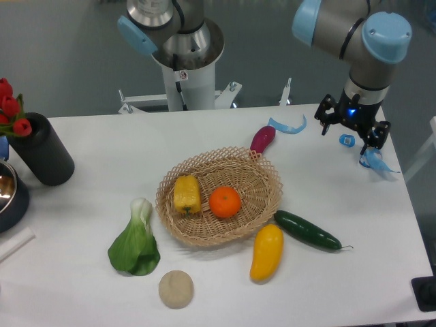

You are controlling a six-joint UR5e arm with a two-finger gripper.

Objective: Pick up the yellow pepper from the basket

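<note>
The yellow pepper (187, 194) lies in the left half of the round wicker basket (267, 174), beside an orange (225, 202). The basket stands in the middle of the white table. My gripper (333, 146) hangs at the far right of the table, well away from the basket and above the tabletop. Its two black fingers (287, 125) are spread wide apart and hold nothing.
A purple vegetable (262, 139) lies at the basket's far rim. A dark cucumber (306, 230) and a long yellow-orange fruit (266, 252) lie to its front right. Bok choy (136, 242) and a beige round lump (176, 289) lie front left. A black vase with red tulips (41, 153) stands far left.
</note>
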